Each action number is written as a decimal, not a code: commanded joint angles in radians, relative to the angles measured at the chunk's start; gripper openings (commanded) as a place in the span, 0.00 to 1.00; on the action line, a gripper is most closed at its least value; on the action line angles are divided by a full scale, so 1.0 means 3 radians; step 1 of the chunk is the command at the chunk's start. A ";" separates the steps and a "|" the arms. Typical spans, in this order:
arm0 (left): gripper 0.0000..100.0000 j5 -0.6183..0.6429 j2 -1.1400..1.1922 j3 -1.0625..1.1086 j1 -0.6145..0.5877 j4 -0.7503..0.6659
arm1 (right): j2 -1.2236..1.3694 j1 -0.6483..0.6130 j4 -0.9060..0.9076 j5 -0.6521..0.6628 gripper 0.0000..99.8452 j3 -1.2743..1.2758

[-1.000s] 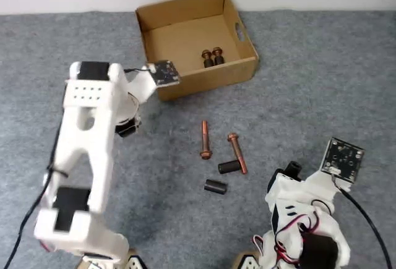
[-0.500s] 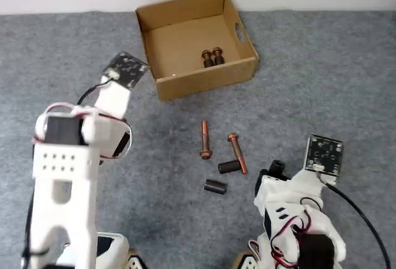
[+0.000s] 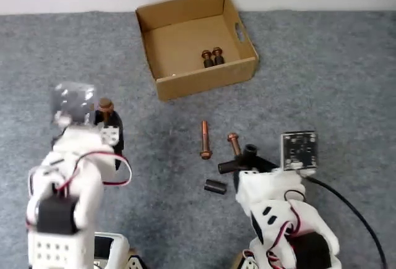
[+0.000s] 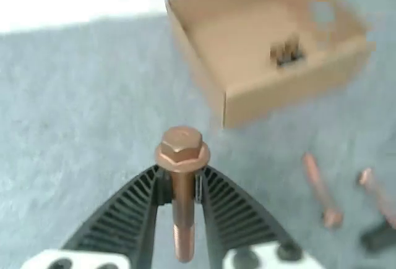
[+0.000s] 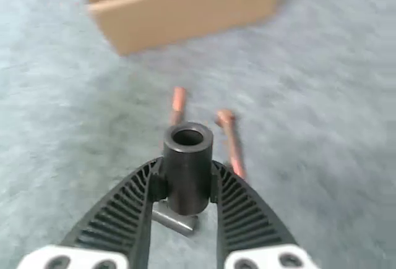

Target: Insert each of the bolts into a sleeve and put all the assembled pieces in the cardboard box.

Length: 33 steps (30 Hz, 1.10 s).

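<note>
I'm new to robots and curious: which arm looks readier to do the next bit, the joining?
Probably left: the left pincer holds a bolt head-up, fit to lower into the sleeve that the right pincer holds hole-up.

Left arm [image 3: 65, 185]: white moulded plastic shell, black servo blocks set into the links, a loop of red and white wires [image 3: 128, 167] at one side. Right arm [image 3: 275, 210]: same white shell, red wires across the body, a black cable [image 3: 346, 201] running from a dark square circuit board [image 3: 299, 150]. Left gripper [image 4: 180, 179] and right gripper [image 5: 187, 173]: black fingers [image 4: 133, 210] with ribbed inner faces, on white bases [image 5: 260, 260] with round holes.
</note>
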 commanded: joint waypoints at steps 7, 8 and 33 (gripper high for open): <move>0.00 0.0926 -0.1366 0.0795 0.0880 -0.0854 | 0.0028 -0.0887 -0.0627 0.0685 0.01 0.0031; 0.00 0.1013 -0.1453 0.0846 0.0946 -0.0859 | 0.0028 -0.0933 -0.0662 0.0757 0.01 0.0046; 0.00 0.1683 -0.1811 0.0591 0.1616 -0.0481 | 0.0028 -0.1644 -0.0739 0.1724 0.01 0.0051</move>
